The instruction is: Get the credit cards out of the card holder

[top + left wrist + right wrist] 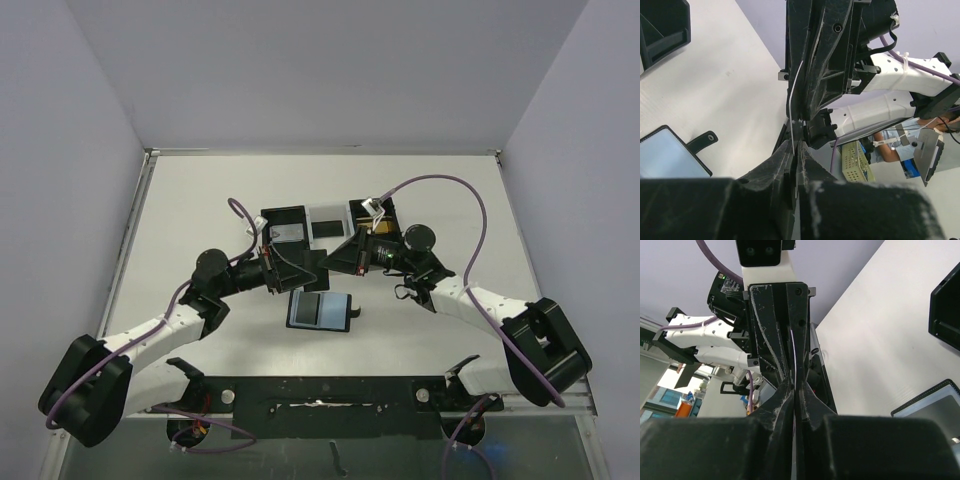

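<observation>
Credit card (791, 100), its dark face visible from above, is clenched by left end effector (796, 149) and right end effector (795, 389) near the open card holder (318, 310).

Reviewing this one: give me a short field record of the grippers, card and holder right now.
left gripper: shut on card
right gripper: shut on the same card, tip to tip with the left
card: thin, dark face seen from above, held off the table between both grippers
card holder: open, flat on the table, no gripper on it
cards left inside: cannot tell
</observation>
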Controlling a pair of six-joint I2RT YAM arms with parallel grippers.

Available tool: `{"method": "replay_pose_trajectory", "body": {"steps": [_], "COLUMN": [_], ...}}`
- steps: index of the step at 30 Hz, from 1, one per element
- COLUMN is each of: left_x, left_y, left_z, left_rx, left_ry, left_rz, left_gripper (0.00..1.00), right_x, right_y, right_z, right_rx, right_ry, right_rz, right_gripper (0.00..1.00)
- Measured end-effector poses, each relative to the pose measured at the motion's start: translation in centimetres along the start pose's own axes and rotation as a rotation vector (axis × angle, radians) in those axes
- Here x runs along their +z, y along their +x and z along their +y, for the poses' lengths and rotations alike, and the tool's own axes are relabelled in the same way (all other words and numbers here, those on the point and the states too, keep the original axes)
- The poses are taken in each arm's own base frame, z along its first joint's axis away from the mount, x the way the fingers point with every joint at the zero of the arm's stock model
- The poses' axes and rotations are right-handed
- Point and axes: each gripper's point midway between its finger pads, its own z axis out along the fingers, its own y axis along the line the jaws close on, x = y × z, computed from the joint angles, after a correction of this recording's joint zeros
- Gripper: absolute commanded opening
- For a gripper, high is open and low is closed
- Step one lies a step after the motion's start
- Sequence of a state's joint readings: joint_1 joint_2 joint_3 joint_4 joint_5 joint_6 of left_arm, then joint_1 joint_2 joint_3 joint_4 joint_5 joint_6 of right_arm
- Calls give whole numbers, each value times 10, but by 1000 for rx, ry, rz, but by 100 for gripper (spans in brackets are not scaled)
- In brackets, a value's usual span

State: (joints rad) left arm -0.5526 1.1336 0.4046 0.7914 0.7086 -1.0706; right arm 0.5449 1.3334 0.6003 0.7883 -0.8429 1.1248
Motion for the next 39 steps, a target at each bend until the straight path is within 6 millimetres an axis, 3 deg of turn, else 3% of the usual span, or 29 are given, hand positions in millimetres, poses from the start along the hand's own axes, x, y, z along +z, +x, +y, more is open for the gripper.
{"method": "replay_pose_trajectory", "body": {"steps": [4, 9, 11, 16, 20, 25, 38, 39], "left_x": [0, -3, -4, -4, -4, -4, -3, -3], "left_y": [1, 2, 2, 2, 1, -1, -2, -2], "left_z": [2, 2, 0, -3, -4, -7, -6, -6], "left_rx": [1, 9, 19, 28, 31, 41, 36, 35], "left_ry": [-9, -24, -20, -12, -7, 7, 8, 9], "left_rz": [4, 7, 5, 5, 5, -3, -5, -5], "left_gripper": [15, 1, 0, 0, 0, 0, 0, 8], "right_x": [-1, -2, -2, -2, -3, -4, 2, 2], "right_y": [-2, -5, -5, -6, -6, -1, 6, 5], "right_z": [1, 0, 1, 4, 6, 8, 5, 5], "right_rx": [2, 3, 0, 2, 5, 1, 26, 25], "right_ry": [-6, -4, -6, -17, -28, -43, -75, -77], "right_rz": [-4, -11, -13, -12, -12, 4, 33, 32], "right_gripper": [0, 0, 0, 23, 31, 27, 0, 0]}}
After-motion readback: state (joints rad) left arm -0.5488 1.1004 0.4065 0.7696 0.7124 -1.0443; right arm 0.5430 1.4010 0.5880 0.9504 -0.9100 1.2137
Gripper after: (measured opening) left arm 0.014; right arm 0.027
